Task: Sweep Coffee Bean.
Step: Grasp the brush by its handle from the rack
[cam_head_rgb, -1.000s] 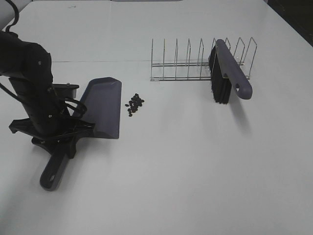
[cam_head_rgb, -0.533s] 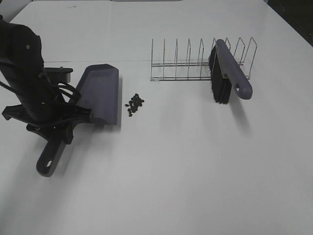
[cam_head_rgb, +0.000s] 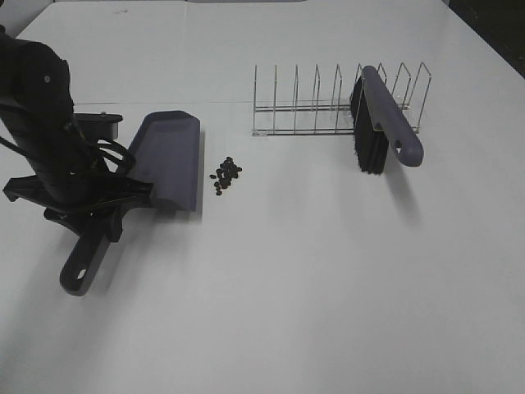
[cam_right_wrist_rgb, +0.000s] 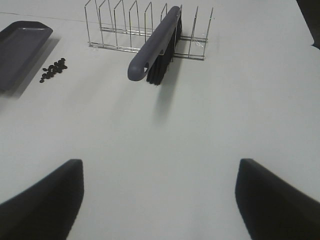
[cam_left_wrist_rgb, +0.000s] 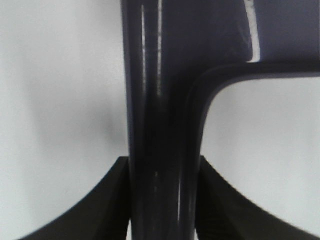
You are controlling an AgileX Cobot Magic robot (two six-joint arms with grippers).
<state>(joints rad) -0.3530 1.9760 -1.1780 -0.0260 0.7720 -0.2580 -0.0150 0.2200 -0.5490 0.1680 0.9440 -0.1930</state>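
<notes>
The coffee bean cluster lies loose on the white tabletop, left of its middle and a little toward the far edge. Just beside it, toward the left edge, the dustpan sits with its long lip facing the beans but not touching them. The left gripper is clamped on the pan's handle, a finger pressing each side. The brush leans in the wire rack toward the far right corner, well apart from the beans. The right gripper is spread wide and holds nothing.

The likely failures:
- **Beans scatter:** they are small and rounded, so a quick stroke could send them past the pan.
- **Beans slip under:** this could happen if the lip is not flat on the table.
- **Rack drags along:** lifting the brush carelessly could pull the light rack with it.
- **Pan swings:** a hard push could turn the pan about its gripped handle.
</notes>
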